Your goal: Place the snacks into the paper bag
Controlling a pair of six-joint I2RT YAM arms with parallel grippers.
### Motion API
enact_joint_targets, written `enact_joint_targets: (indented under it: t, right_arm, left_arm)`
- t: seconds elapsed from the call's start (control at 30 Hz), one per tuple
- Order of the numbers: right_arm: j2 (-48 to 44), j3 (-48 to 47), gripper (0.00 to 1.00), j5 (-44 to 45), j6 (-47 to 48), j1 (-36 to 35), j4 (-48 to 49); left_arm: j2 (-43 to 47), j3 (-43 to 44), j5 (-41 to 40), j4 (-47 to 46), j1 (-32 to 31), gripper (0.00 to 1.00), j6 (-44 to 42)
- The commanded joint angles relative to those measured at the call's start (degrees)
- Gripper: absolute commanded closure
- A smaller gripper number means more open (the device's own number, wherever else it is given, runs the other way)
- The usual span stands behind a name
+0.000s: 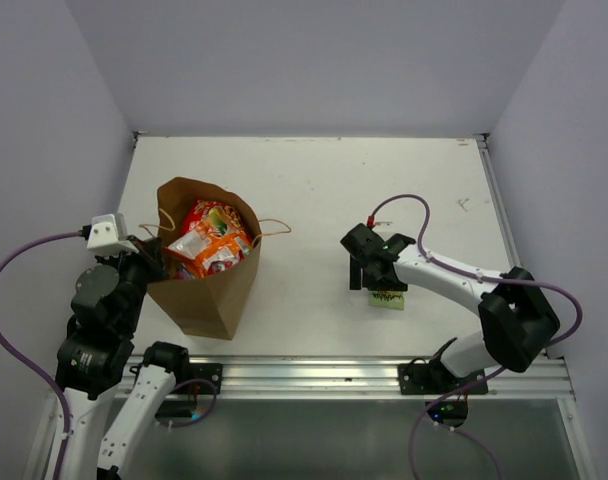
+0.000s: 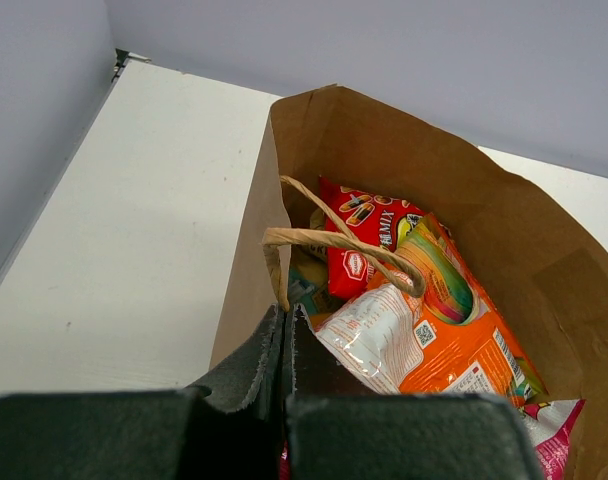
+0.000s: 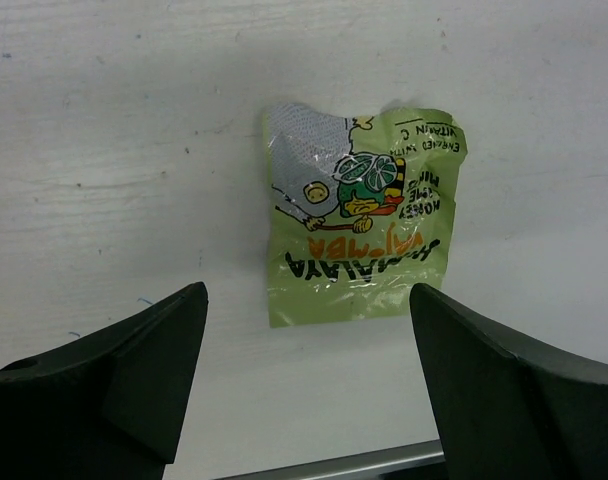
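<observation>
The left arm folds up beside the paper bag (image 1: 209, 300), its wrist tipped toward the bag's left rim; the left gripper (image 2: 284, 315) has its dark fingers pressed flat together, and the edge of the brown wall appears to run into the seam between them, so it looks pinched there. The right arm stretches out low across the white table (image 1: 314, 180) with its wrist bent down, and the right gripper (image 3: 306, 300) hangs with its fingers spread wide on either side of a green packet (image 3: 359, 225), not touching it. That packet lies flat on the scuffed tabletop, well apart from the bag, crinkled and glossy with a silvery torn-looking corner. The bag is stiff, creased kraft paper standing upright and open, with a thin twisted handle (image 2: 334, 240) looping over its mouth. Inside lie shiny packets: a red one (image 2: 369, 245), an orange and white one (image 2: 444, 340) on top, and a pink corner (image 2: 554, 440) cut off by the picture's edge. Whatever sits deeper is hidden beneath them.
</observation>
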State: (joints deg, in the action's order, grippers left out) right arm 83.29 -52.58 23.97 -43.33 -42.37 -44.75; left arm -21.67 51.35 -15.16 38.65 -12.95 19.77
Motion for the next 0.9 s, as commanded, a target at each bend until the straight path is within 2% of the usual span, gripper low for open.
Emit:
enact_joint_targets:
  t: [0.0, 0.37, 0.47, 0.57, 0.6, 0.67, 0.7, 0.83, 0.87]
  right_arm:
    - [1.7, 1.6, 0.14, -2.0, -0.4, 2.3, 6.4]
    - [7.3, 5.7, 0.15, -4.5, -0.4, 7.5, 12.9]
    - [7.9, 7.7, 0.21, -5.4, -0.9, 7.8, 14.5]
    - [7.1, 8.5, 0.54, -6.3, -0.7, 7.8, 14.8]
    - [6.5, 8.5, 0.78, -5.9, -0.7, 7.7, 14.6]
    - [4.7, 8.1, 0.97, -5.2, -0.4, 7.7, 12.7]
    - [2.6, 7.6, 1.0, -4.5, -0.2, 7.7, 11.6]
    - [-4.5, 1.6, 1.0, -1.2, 2.3, 6.5, 2.6]
    - [-5.8, -3.0, 1.0, -0.6, 2.8, 5.5, 0.9]
  left_arm:
    - [0.8, -0.1, 1.1, -2.3, -0.6, 1.0, -0.7]
    - [0.7, 0.1, 0.6, -2.1, -0.9, 1.0, -1.0]
    - [0.7, 0.1, 0.4, -2.2, -0.9, 1.0, -1.1]
    - [0.5, 0.2, 0.4, -2.2, -1.0, 1.0, -1.1]
    - [0.6, 0.2, 0.3, -2.2, -1.0, 1.0, -1.1]
    - [0.5, 0.2, 0.2, -2.2, -1.1, 1.0, -1.1]
    - [0.5, 0.2, 0.2, -2.2, -1.0, 1.0, -1.1]
    - [0.4, 0.2, 0.1, -2.2, -1.0, 1.0, -1.2]
    - [0.4, 0.1, 0.2, -2.3, -1.0, 1.0, -1.2]
